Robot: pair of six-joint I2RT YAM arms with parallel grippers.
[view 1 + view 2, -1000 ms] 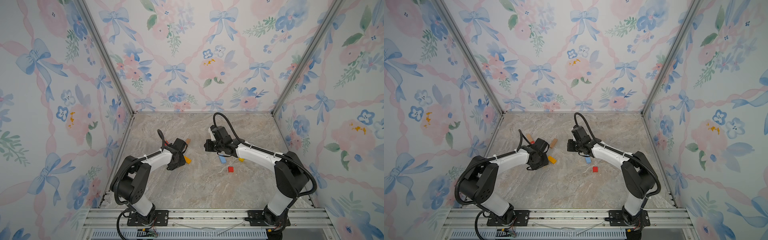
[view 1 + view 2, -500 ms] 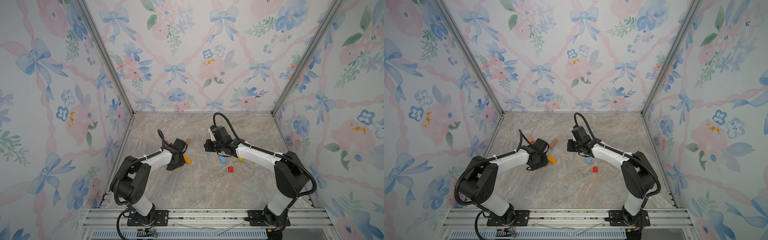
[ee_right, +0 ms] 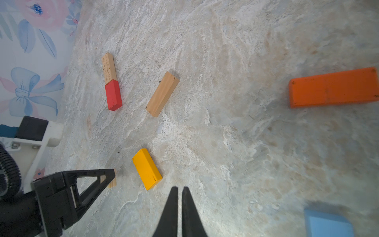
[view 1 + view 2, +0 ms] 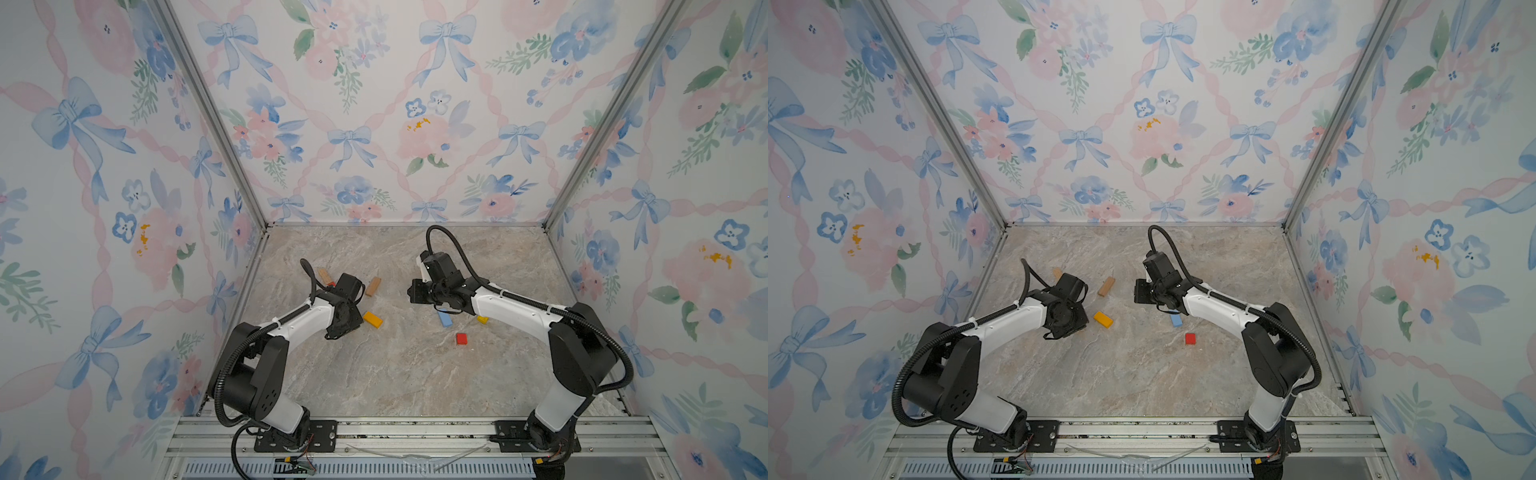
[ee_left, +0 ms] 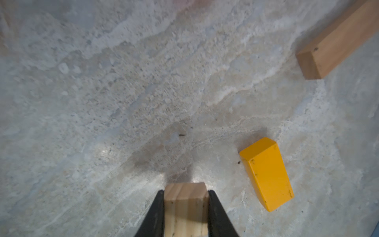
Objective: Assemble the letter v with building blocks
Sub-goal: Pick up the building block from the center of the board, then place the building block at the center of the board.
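**Both top views.** A marble-patterned table (image 4: 395, 374) carries loose blocks across the middle of the frame. Left of centre lie a yellow block (image 4: 372, 320) and, above it, a wooden bar (image 4: 372, 286). Right of centre lie a light blue block (image 4: 445, 318) and, lower right of it, a red square block (image 4: 461, 338). In a top view a small yellow block (image 4: 482, 319) shows at the edge of the right arm (image 4: 515, 307).

**Left wrist view.** The left fingers (image 5: 156, 215) are clamped on the two sides of a held wooden block (image 5: 185, 205), whose end grain faces the camera. Whether this block touches the table cannot be told. The yellow block (image 5: 266, 174) lies near it but apart, and the wooden bar (image 5: 338, 41) lies farther off.

**Right wrist view.** The right fingers (image 3: 170, 213) are together with nothing between them, over bare table. An orange block (image 3: 334, 90) lies well apart from the others. A red block (image 3: 113, 97) touches a patterned wooden bar (image 3: 108, 67) end to end, near the wall.
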